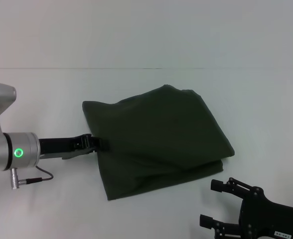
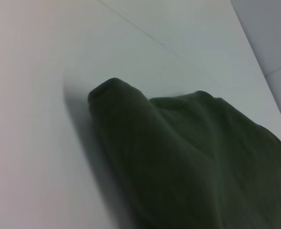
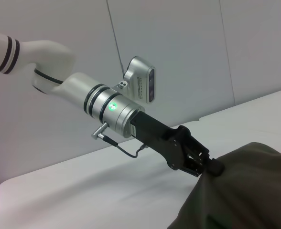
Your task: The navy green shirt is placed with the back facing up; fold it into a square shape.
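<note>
- The left gripper [image 1: 97, 144] reached in from the robot's left side, low over the white table [image 1: 47, 89], and its fingers were half open, closing on the left edge of the navy green shirt [image 1: 156, 139]; the right wrist view showed the same, with the left gripper [image 3: 212, 167] closing on cloth that rose toward it in a small peak.
- The shirt lay just right of that gripper, in the middle of the table, already folded into a thick, roughly four-sided bundle. Its longer side ran from the near left corner toward the far right, and a lower layer stuck out along the near edge.
- From the left wrist view, the shirt [image 2: 193, 157] filled the lower part of the picture, with a rounded fold nearest the camera.
- The right gripper [image 1: 217, 203] hovered near the table's front right, apart from the shirt's near right corner, its fingers spread wide and holding nothing.
- Judging from this, the left arm was the one in charge; any pull would have carried cloth rightward across the bundle.
</note>
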Robot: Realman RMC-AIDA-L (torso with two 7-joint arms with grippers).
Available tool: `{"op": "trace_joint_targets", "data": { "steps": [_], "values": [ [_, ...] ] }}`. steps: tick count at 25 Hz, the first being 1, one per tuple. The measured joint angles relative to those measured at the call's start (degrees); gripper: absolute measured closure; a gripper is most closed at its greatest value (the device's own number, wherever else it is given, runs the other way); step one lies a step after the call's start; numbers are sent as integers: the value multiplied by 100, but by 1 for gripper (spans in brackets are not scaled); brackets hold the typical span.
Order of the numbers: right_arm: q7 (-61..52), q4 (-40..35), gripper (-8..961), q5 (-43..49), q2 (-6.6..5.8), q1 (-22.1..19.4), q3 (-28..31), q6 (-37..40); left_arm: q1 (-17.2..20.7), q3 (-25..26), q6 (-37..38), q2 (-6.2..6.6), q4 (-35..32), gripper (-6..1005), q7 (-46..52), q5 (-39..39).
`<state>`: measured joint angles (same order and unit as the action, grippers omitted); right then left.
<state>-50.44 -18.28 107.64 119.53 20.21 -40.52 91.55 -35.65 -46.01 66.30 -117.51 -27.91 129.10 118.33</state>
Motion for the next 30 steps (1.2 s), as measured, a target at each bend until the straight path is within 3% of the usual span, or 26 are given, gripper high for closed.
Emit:
{"op": "trace_joint_targets", "data": {
  "steps": [4, 7, 9, 13, 15, 22, 30],
  "values": [
    [-5, 0, 8, -7, 0, 12, 0, 0, -17, 0, 135, 3, 4, 746, -95, 4],
    [-6, 0, 8, -11, 0, 17, -12, -7, -38, -9, 346, 60, 5, 802, -142, 28],
    [-7, 0, 8, -15, 0, 18, -18, -8, -70, -44, 546, 150, 23, 840, -110, 38],
    [-9, 0, 8, -16, 0, 18, -18, -4, -208, -127, 1211, 500, 276, 871, 22, 109],
    [-13, 0, 8, -16, 0, 18, -13, 2, -246, -126, 1426, 587, 340, 879, 93, 249],
    [-15, 0, 8, -24, 14, 38, -31, 8, -280, -135, 1586, 572, 335, 882, 263, 667],
    [-12, 37, 8, -12, 20, 101, -30, 26, -275, -67, 421, 539, 122, 886, 434, 672]
  ]
}}
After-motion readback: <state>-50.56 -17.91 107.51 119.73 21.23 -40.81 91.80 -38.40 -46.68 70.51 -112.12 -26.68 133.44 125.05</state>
